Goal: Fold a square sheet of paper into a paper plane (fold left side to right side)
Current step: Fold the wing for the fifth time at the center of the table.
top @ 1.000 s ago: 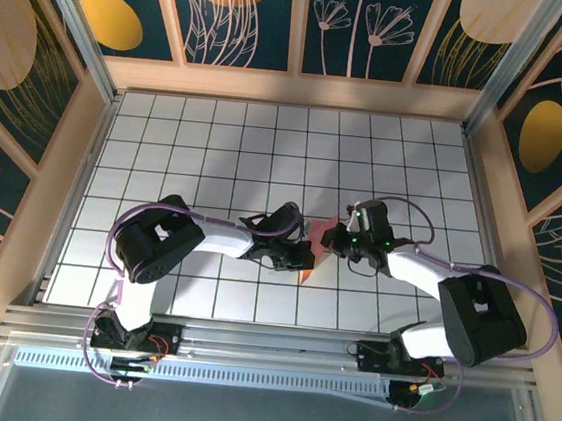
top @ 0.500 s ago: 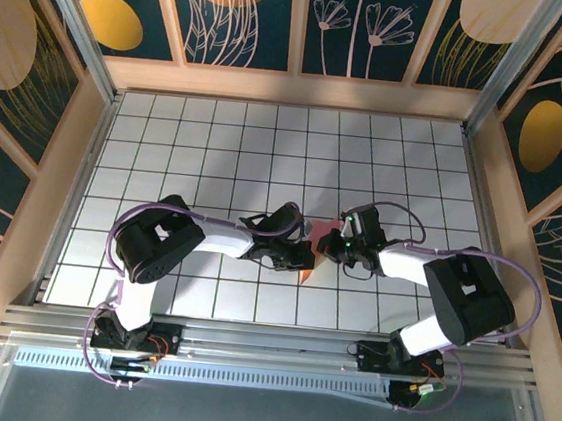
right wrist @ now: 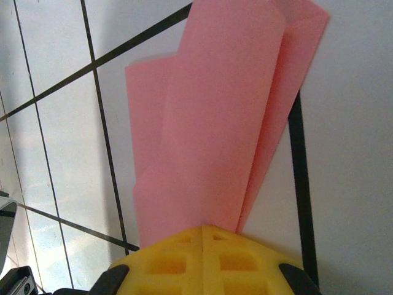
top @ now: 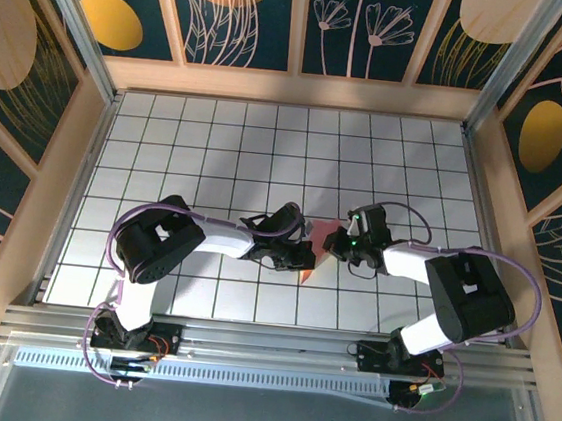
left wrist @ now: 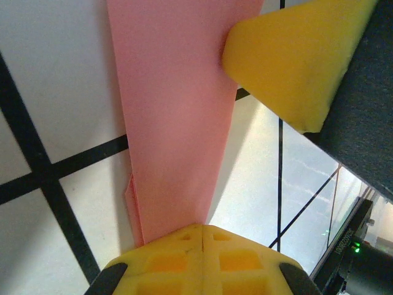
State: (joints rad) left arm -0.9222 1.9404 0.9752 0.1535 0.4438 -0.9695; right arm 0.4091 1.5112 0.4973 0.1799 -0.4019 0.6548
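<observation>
At opposite ends of the pink paper, left claw and right claw are both shut tight. Folded narrow and layered, it spans between them over the tabletop.

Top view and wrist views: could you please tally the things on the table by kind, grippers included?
Paper, pink and folded: 1
Grippers: 2, the left gripper and the right gripper, each shut
Total: 3

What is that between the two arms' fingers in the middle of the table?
Folded pink paper, seen from the top camera: it lies on the table, reaching from the left fingers to the right fingers.
</observation>
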